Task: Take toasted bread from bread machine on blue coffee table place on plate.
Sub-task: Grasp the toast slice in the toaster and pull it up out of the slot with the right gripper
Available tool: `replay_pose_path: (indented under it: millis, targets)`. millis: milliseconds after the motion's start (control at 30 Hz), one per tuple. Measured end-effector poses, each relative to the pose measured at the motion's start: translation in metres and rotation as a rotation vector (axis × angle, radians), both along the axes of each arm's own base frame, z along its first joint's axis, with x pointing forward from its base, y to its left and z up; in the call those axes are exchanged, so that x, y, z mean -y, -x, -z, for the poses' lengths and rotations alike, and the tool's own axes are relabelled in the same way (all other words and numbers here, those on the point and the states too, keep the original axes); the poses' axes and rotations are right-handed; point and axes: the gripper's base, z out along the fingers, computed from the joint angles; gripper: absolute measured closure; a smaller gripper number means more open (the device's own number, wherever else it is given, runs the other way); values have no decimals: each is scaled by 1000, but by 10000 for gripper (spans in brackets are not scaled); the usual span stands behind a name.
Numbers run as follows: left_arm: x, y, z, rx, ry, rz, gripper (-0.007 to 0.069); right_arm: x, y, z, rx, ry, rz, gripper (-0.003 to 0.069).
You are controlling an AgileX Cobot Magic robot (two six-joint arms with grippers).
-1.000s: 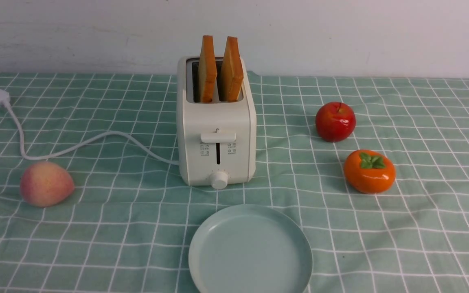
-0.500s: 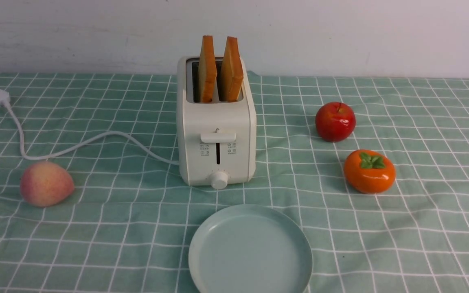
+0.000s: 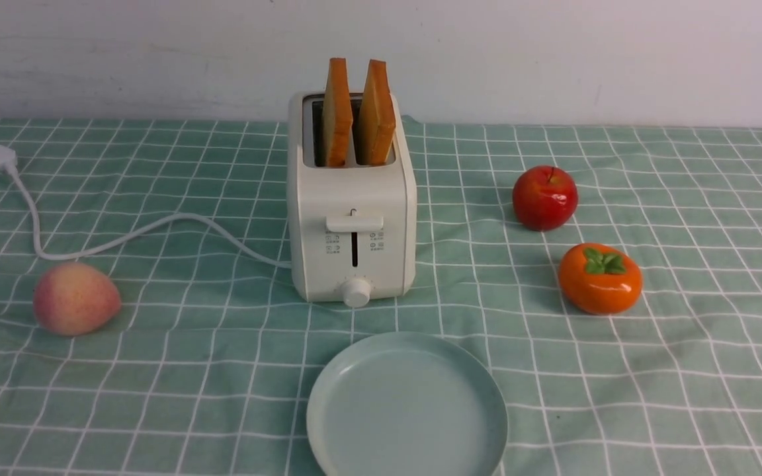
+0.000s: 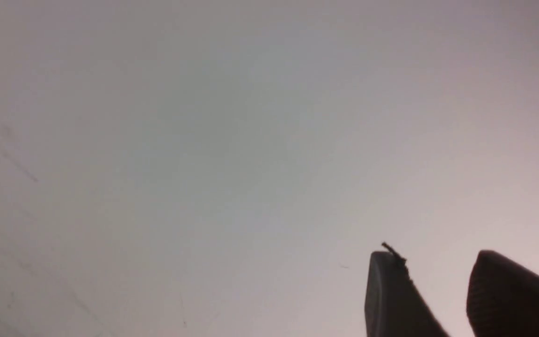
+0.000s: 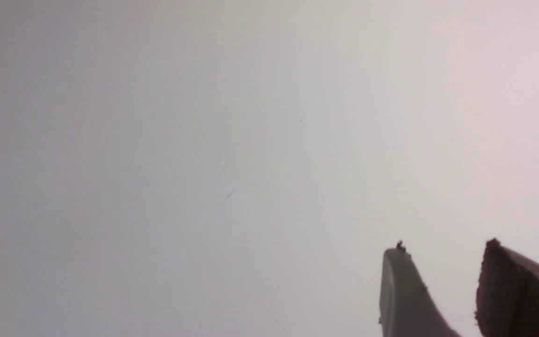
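Note:
Two slices of toasted bread, the left one [image 3: 337,112] and the right one [image 3: 376,112], stand upright in the slots of the white bread machine [image 3: 352,218] at the middle of the blue coffee table [image 3: 685,370]. The empty pale blue-green plate [image 3: 407,406] lies in front of the bread machine. Neither gripper shows in the front view. In the left wrist view my left gripper [image 4: 433,257] is open and empty against a blank wall. In the right wrist view my right gripper [image 5: 442,248] is open and empty too.
A peach [image 3: 75,298] lies at the left front. A red apple [image 3: 544,197] and an orange persimmon [image 3: 600,277] lie to the right. The toaster's white cord [image 3: 123,238] runs left to a plug [image 3: 1,157]. A white wall stands behind.

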Motion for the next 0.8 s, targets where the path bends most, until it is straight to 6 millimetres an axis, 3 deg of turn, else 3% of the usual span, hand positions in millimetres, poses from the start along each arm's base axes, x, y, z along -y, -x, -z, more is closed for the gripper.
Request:
replay_pose_path:
  millis: [33, 67, 133, 167, 200, 233, 300, 333, 367, 400, 500, 600, 667, 800]
  targets:
    - [1, -5, -14, -43, -50, -9, 386, -1, -8, -15, -30, -1, -3, 419]
    - [2, -8, -12, -65, -59, -10, 386, -1, -9, -22, -31, -1, -4, 419]
    - [4, -33, -36, -269, -148, -7, 386, -3, -38, -51, -153, 33, 2, 419]
    - [4, -35, -37, -287, -154, -7, 386, -3, -45, -51, -187, 38, 2, 419]
    - [5, -55, -41, -455, -172, 12, 386, -4, -67, -57, -299, 65, 9, 419]
    - [5, -61, -44, -490, -175, 16, 386, -4, -78, -58, -359, 82, 14, 419]
    - [5, -78, -35, -672, -180, 41, 386, -4, -99, -56, -477, 125, 31, 419]
    - [5, -81, -34, -705, -180, 45, 386, -4, -107, -52, -512, 134, 34, 419]
    - [5, -91, -23, -834, -181, 64, 386, -4, -130, -41, -610, 166, 44, 419]
    - [5, -92, -22, -846, -181, 66, 386, -4, -133, -39, -621, 168, 45, 419]
    - [14, -101, -7, -964, -198, 141, 386, -11, -169, -7, -799, 145, 3, 419]
    - [27, -104, -3, -977, -251, 226, 386, -36, -196, 27, -992, 172, -103, 419]
    - [37, -105, -2, -963, -320, 289, 386, -63, -213, 42, -1102, 255, -210, 419]
    - [52, -105, -5, -882, -462, 367, 386, -114, -241, 42, -1139, 353, -366, 419]
